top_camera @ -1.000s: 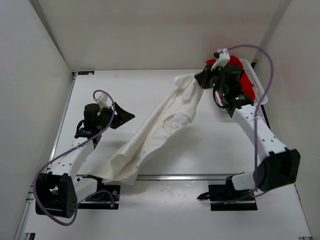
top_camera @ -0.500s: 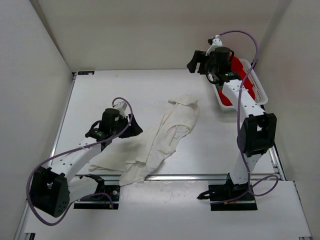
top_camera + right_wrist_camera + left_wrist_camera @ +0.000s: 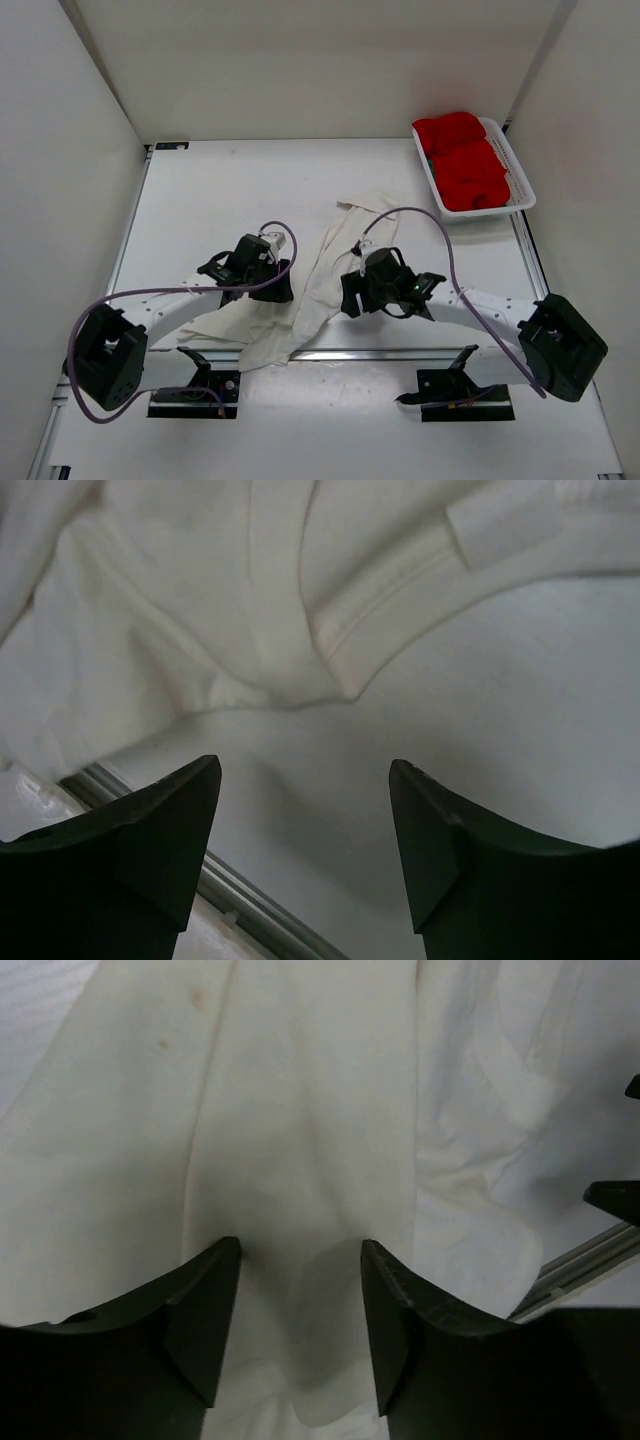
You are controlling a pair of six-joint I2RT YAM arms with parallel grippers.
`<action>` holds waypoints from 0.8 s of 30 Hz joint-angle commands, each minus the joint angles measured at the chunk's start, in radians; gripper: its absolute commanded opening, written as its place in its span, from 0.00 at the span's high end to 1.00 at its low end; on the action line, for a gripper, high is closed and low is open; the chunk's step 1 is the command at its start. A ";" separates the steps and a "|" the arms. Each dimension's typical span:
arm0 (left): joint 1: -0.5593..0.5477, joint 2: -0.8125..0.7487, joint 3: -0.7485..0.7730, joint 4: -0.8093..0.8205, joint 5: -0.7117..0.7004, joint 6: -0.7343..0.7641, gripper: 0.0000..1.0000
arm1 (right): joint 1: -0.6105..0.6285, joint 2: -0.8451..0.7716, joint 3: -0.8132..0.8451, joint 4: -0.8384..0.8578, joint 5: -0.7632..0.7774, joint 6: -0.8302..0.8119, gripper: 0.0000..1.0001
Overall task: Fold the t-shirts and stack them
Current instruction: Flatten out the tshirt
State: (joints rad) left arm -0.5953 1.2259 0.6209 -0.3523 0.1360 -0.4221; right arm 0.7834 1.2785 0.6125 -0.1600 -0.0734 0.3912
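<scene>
A cream-white t-shirt (image 3: 335, 262) lies crumpled in a long diagonal heap on the table, from the middle down to the front rail. My left gripper (image 3: 283, 285) is low over its left half. In the left wrist view the left gripper (image 3: 300, 1250) is open, its fingers (image 3: 205, 1325) straddling a ridge of the cream cloth (image 3: 300, 1110). My right gripper (image 3: 348, 300) sits at the shirt's right edge. In the right wrist view the right gripper (image 3: 303, 770) stands wide open over bare table, with the shirt's hem (image 3: 330, 630) just ahead. A red t-shirt (image 3: 465, 165) fills the basket.
The white mesh basket (image 3: 523, 185) stands at the back right corner. The metal front rail (image 3: 400, 353) runs just in front of both grippers and shows in the right wrist view as the rail (image 3: 150, 815). White walls close in the table on three sides.
The right gripper let go of the cream shirt, which dropped in folds; that arm swung from the basket to the front middle. The left arm slid toward the front onto the shirt.
</scene>
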 commanded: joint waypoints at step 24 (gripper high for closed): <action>0.402 0.190 0.141 0.279 0.287 -0.224 1.00 | -0.347 0.101 0.030 0.173 0.017 0.062 1.00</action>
State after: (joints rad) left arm -0.2584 1.3453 0.6483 -0.1883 0.3290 -0.5774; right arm 0.5766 1.4311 0.5880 0.0460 -0.0959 0.4995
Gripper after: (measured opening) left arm 0.022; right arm 0.019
